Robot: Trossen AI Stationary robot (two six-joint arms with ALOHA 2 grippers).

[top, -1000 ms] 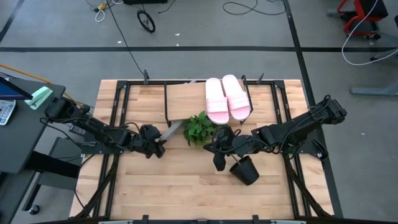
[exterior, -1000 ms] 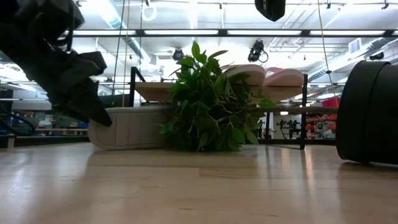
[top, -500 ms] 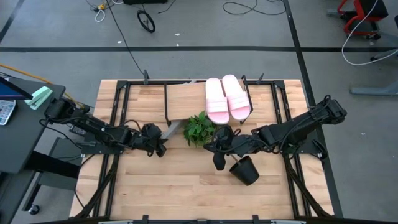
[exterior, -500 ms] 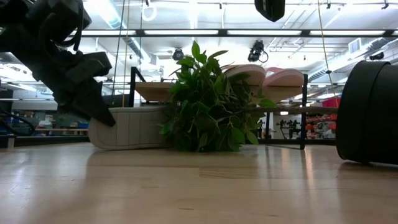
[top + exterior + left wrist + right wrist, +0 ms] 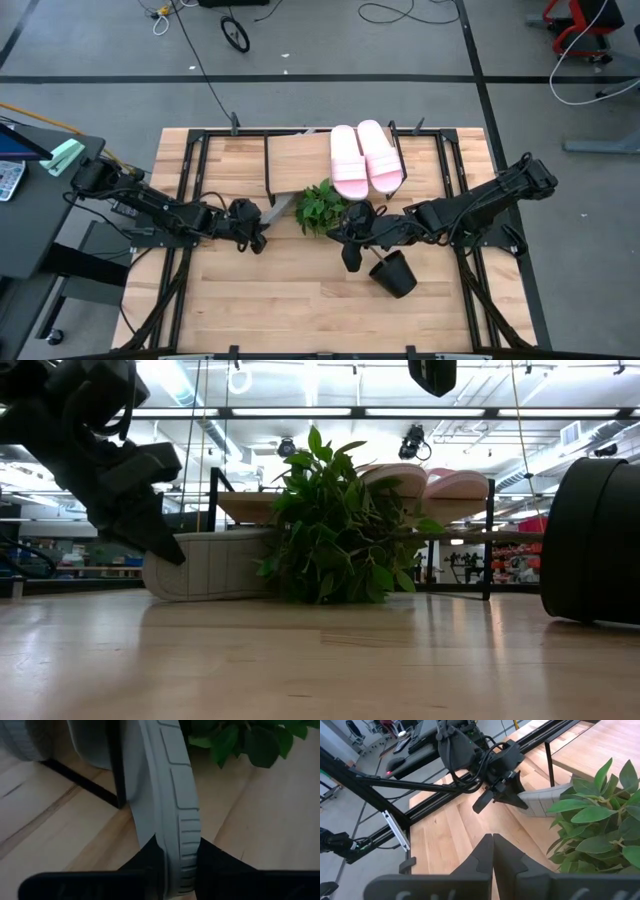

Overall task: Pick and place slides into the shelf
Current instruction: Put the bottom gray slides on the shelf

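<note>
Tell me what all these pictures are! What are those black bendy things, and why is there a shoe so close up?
The black bendy things are two robot arms at a wooden table. One camera looks down from above, one sits low on the table, and one rides on each arm's wrist.

On the table stands a little shelf with two pink slides on top. In front of it are a green plant and a black pot lying on its side.

The close-up shoe is a grey slide. The left gripper has its two fingers on either side of the slide's edge, pinching it beside the shelf's black leg. That picture comes from the left wrist camera.

The right gripper is shut and holds nothing, near the plant and pot.
</note>
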